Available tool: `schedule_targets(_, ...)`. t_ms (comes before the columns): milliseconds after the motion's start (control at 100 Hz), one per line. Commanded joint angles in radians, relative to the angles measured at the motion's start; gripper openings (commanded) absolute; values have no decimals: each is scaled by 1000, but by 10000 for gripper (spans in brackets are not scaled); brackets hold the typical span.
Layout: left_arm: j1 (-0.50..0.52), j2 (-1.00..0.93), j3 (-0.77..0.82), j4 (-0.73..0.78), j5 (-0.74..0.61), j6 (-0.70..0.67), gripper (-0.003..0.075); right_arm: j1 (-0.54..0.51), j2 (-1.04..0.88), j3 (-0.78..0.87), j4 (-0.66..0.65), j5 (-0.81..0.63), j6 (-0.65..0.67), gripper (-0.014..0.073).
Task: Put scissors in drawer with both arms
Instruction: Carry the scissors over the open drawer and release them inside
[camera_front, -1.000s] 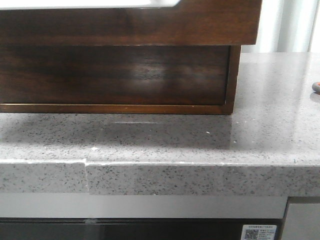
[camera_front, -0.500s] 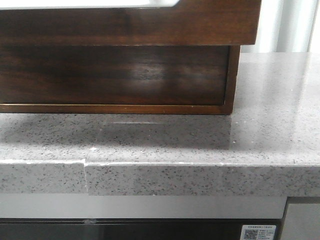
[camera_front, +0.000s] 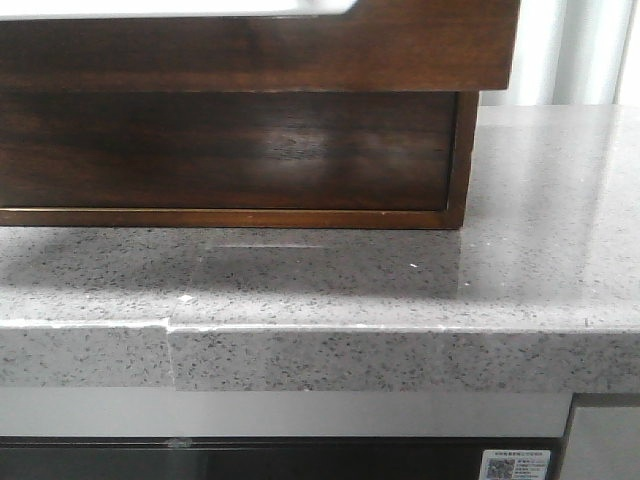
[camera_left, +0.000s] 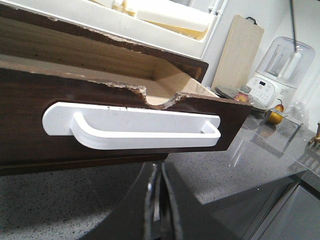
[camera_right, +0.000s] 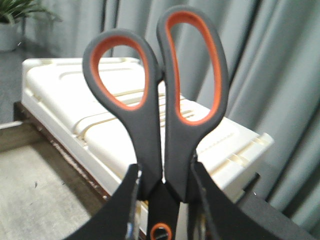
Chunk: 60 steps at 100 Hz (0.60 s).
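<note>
The drawer (camera_front: 260, 45) of the dark brown wooden box is pulled out and overhangs the counter in the front view. In the left wrist view its front (camera_left: 30, 135) carries a white handle (camera_left: 145, 135), and the light wooden inside (camera_left: 60, 50) is bare. My left gripper (camera_left: 159, 172) is shut and empty, just in front of and below the handle. My right gripper (camera_right: 162, 172) is shut on the scissors (camera_right: 150, 125), whose orange and dark grey handle loops stick out past the fingers. The white tray on top of the box lies beyond them. Neither gripper shows in the front view.
A white organiser tray (camera_right: 90, 125) sits on top of the box. The grey speckled counter (camera_front: 540, 200) has a front edge (camera_front: 400, 328). A wooden cutting board (camera_left: 237, 50), a blender (camera_left: 280, 65) and fruit (camera_left: 274, 116) stand further along it. The box's lower front (camera_front: 230, 150) is recessed.
A small orange and grey bit seen at the counter's right edge in the front view earlier has gone out of view. The box and drawer have hardly moved.
</note>
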Motion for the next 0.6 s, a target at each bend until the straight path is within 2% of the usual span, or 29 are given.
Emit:
schedule_targets(0,-3,13,-32,-37,-54,6,-19,82,55,-42,-1,-76,-159,-78)
schedule_targets(120,-3,13,-32,-37,-54,6,-19,174,140,-69,-7,-84,-227,-79)
schedule_targets(250,-3,13,-32,-37,-54,6,-19,234,240,-111,-51,-112,-231,-78)
schedule_targets(590,-3,13,-32,-37,-55,6,-19,248,426,-182,-140,-174,-231,-79)
